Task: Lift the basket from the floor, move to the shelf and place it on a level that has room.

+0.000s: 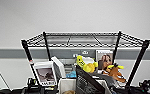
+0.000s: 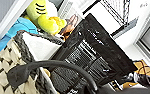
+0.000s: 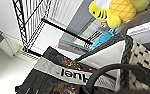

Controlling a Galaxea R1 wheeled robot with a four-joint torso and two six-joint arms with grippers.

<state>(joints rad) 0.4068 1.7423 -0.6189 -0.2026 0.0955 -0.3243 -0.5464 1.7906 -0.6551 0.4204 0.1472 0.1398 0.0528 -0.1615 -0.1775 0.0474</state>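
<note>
The shelf [image 1: 138, 62] stands right in front of me against a pale wall. Its top level [image 1: 82, 39], a flat black wire grid, is bare. The basket [image 1: 66, 86] is raised to the height of the tier below, at the bottom of the head view, with a black packet [image 1: 87, 82] standing in its white liner. In the left wrist view the checkered weave [image 2: 6, 57] and a dark loop handle [image 2: 53, 65] are very close. The right wrist view shows the other end of the basket [image 3: 141, 57] and its handle [image 3: 116, 68]. The floor is hidden.
The tier under the top holds a yellow plush [image 1: 87, 64], a brown plush [image 1: 115, 72], a blue toy [image 1: 71, 74], white boxes [image 1: 44, 73] and a picture box [image 1: 104, 60]. Dark robot parts [image 1: 32, 83] flank the basket. A grey band runs along the wall.
</note>
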